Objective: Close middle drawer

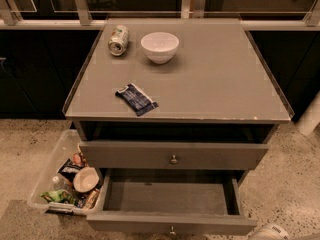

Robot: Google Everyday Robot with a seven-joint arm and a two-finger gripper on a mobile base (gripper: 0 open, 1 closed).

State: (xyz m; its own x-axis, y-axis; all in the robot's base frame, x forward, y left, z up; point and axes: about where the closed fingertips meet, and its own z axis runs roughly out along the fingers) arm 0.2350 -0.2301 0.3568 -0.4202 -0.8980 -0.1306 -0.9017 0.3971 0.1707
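The middle drawer, a wide, shallow grey one with a flat front and a small round brass knob, stands pulled far out toward the near edge of the view, and its bare floor shows. Above it, the taller grey upper drawer projects only a little. The gripper shows only as a pale rounded shape at the near right, low by the drawer's right front corner. Whether it is released or clenched, I cannot tell, and it does not appear to be holding anything.

The closing push is not yet made, and the main risk lies in where the gripper sits. A push on the right end of the front, well off the knob's line, could skew the drawer on its runners and jam it half shut. Contact on the front's top lip could slip over into the open cavity.

A clear plastic bin of snack packets sits just beside the drawer's left wall and might catch it. A hard slam could also jolt the grey cabinet top and roll the green-and-silver can, which lies on its side beside the white bowl.
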